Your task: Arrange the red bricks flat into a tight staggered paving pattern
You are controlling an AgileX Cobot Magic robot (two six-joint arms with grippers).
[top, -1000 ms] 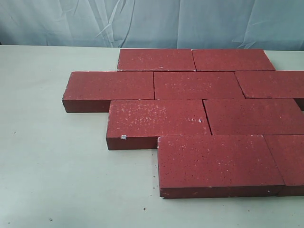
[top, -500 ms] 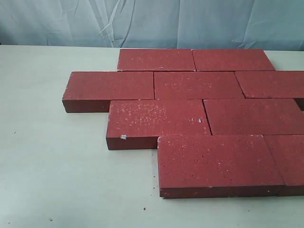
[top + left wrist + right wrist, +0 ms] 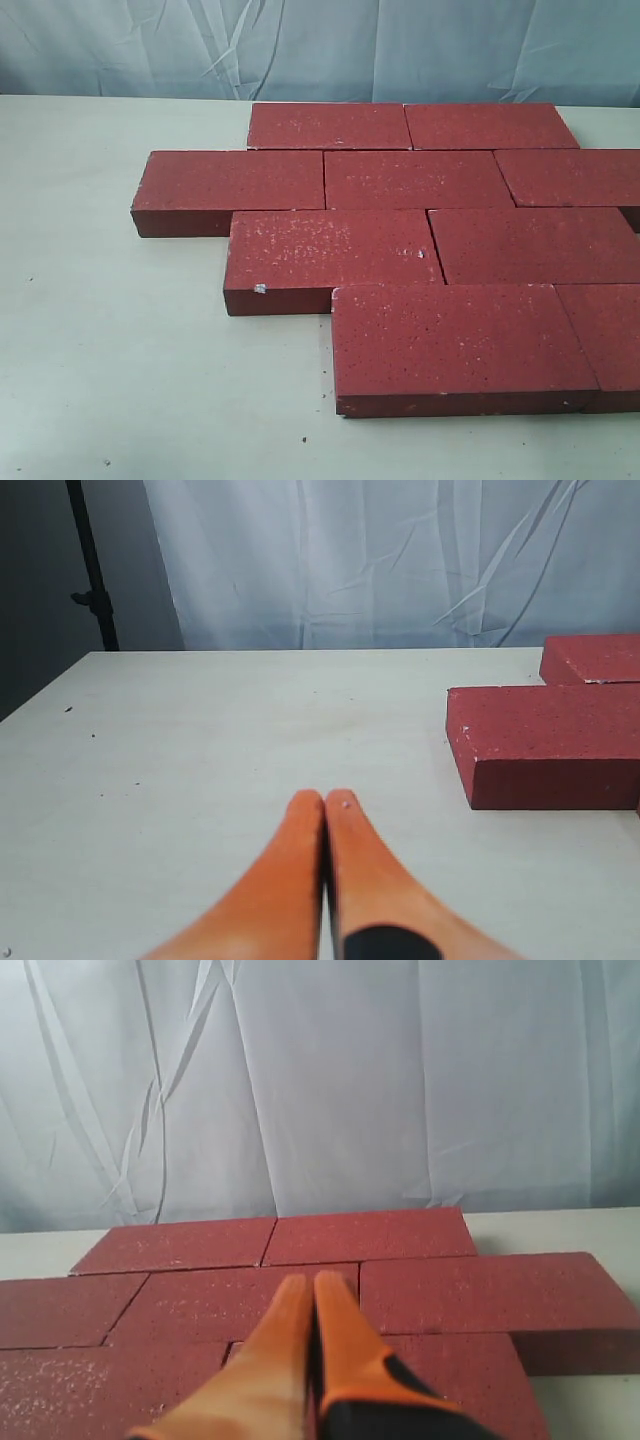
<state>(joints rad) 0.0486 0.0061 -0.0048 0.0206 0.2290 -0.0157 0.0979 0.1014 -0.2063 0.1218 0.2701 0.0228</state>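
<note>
Several dark red bricks (image 3: 420, 180) lie flat on the pale table (image 3: 110, 360) in four staggered rows, edges touching. No arm shows in the exterior view. In the left wrist view my left gripper (image 3: 325, 798) is shut and empty, its orange fingers (image 3: 290, 870) pressed together over bare table, with a brick's end (image 3: 550, 745) off to one side. In the right wrist view my right gripper (image 3: 307, 1282) is shut on nothing and hovers above the laid bricks (image 3: 440, 1290).
A wrinkled pale curtain (image 3: 320, 45) hangs behind the table. Bare tabletop spreads to the left and front of the bricks. A dark stand pole (image 3: 92, 570) rises past the table's edge in the left wrist view.
</note>
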